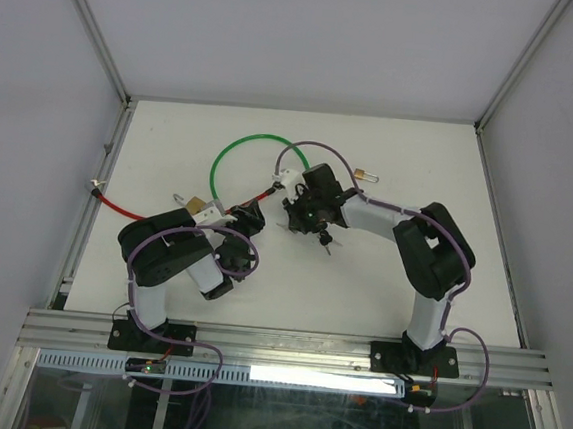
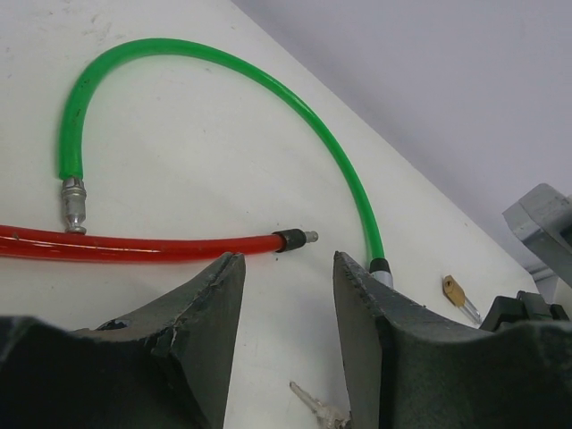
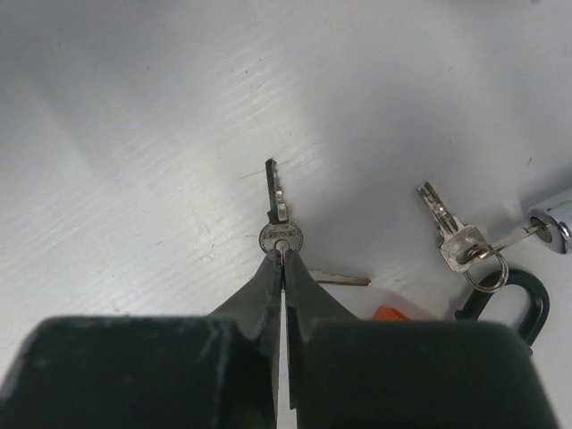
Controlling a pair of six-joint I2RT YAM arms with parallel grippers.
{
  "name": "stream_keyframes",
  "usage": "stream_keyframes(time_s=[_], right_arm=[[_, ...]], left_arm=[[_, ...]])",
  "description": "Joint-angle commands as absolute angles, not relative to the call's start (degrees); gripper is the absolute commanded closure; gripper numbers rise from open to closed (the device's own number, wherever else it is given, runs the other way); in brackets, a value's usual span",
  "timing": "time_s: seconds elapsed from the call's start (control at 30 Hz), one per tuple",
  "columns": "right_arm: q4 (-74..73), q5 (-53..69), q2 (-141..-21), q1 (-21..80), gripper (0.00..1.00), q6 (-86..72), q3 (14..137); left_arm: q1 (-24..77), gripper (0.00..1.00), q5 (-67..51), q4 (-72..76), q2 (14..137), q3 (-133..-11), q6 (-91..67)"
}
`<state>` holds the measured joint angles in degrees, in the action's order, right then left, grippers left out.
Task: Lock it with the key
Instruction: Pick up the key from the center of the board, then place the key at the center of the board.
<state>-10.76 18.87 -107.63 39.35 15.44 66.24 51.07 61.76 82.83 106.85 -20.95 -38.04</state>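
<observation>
Step in hand: picking one loose key (image 3: 273, 192) off the tabletop (image 3: 134, 134) so that it can be carried to a lock; by my reading the task is at an early stage.
Right end effector (image 3: 282, 255): clenched, its two tips meeting on the round head of the key, the blade pointing straight away from the wrist.
Key position: lying flat on the tabletop, or barely off it; a second blade pokes out sideways just behind the tips.
Left end effector (image 2: 288, 277): released, nothing between its jaws, hovering near the black tip of the red cable (image 2: 134, 245), with the green cable (image 2: 268, 85) arching beyond.
Doing it well: the pinch sits on the rim of the head, so lift slowly and straight and check that the key does not swivel. Keep the blade in line with the fingers for insertion. Which lock this key fits cannot be told.
Hazards: a bunch of keys (image 3: 456, 239) on a ring and a dark shackle (image 3: 527, 295) lie near on the right; rise clear without snagging them.
Other lock: a small brass padlock (image 2: 454, 290) lies well apart.
Writing: the key's head bears a stamped mark, too small to read; no other label shows.
</observation>
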Motion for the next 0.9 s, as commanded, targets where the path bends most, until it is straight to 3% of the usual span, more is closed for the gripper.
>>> stream_keyframes(time_s=[0.0,0.2,0.3,0.4,0.43,0.7,0.87], right_arm=[[-10.42,24.44,-101.04,36.06,1.0,15.22,67.61],[-7.01,30.08,-95.44,25.77,1.0,10.37,64.97],[-4.97,25.62,-94.58,20.37,1.0,8.6,63.34],[-3.54,20.33,-95.9,16.89,1.0,7.73,62.63],[-3.54,18.42,-96.62,16.14,1.0,7.27,62.77],[-2.42,9.24,-100.66,12.78,0.97,3.74,63.57],[-2.07,8.89,-100.78,11.04,0.81,2.82,63.42]], left_arm=[[51.73,0.54,63.19,99.72,104.95,-20.66,-39.45],[51.72,0.39,59.25,99.67,103.5,-20.28,-38.66],[51.68,0.25,54.53,99.72,101.24,-18.88,-38.39],[51.68,0.04,43.97,99.69,96.17,-17.26,-38.79],[51.68,0.01,39.67,99.74,94.44,-17.08,-39.04],[51.67,0.01,8.12,99.07,84.3,-21.37,-50.75],[51.19,0.01,-9.7,99.77,88.09,-29.64,-66.43]])
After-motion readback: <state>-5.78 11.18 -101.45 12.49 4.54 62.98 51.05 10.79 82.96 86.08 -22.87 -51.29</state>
